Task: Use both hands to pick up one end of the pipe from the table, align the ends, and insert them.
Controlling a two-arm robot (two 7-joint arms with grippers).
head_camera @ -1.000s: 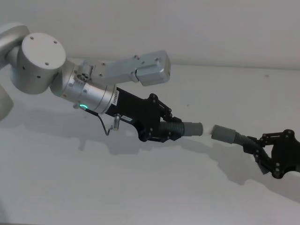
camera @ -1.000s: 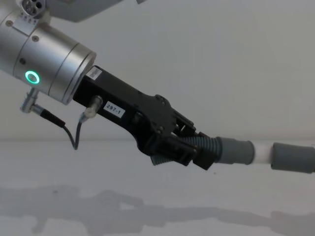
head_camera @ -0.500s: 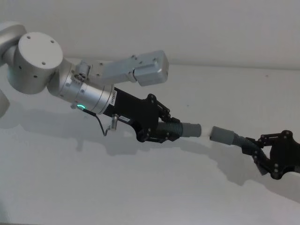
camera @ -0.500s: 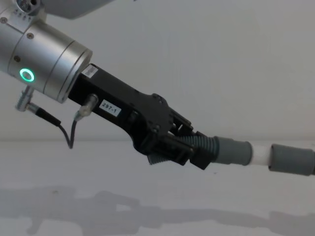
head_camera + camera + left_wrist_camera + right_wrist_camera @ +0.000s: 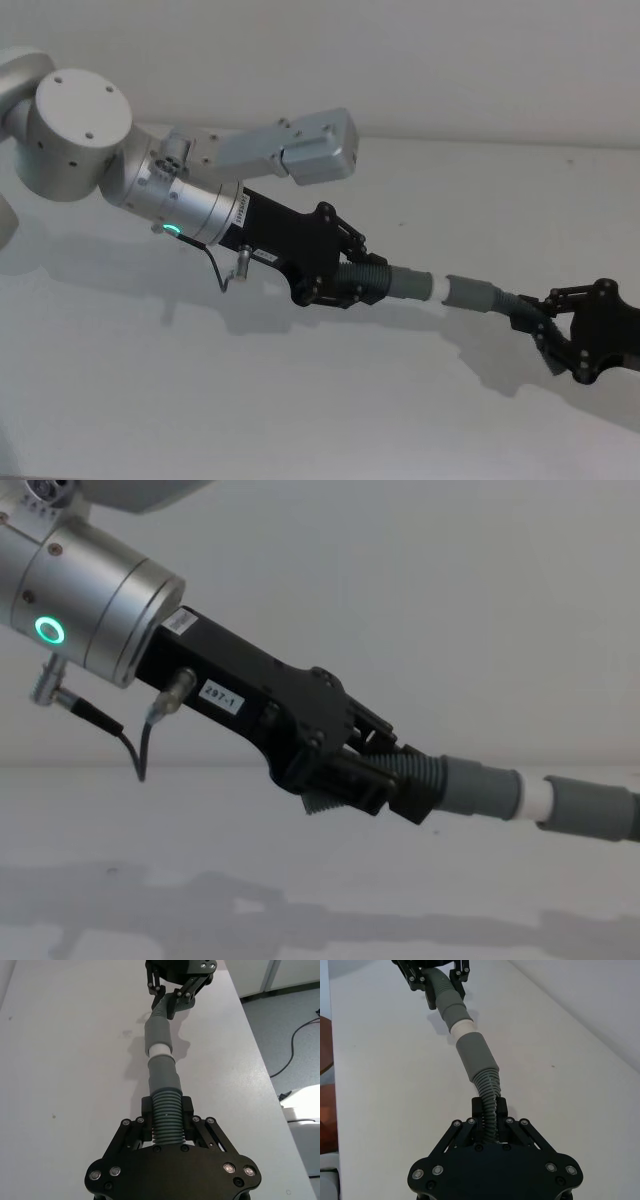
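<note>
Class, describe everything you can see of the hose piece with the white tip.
The hose piece is grey corrugated tube, plastic-looking, ending in a smooth grey cuff with a narrower white tip. The left gripper is shut on its ribbed part, holding it in the air above the table, pointing toward the right gripper's piece. The tip's end sits at the mouth of the socket, with white still showing between the two cuffs.

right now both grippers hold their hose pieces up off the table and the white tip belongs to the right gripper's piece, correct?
Not quite. The white tip belongs to the piece in the left gripper, as the left wrist view shows; the right gripper holds the piece with the socket cuff. Both pieces do hang above the table.
</note>
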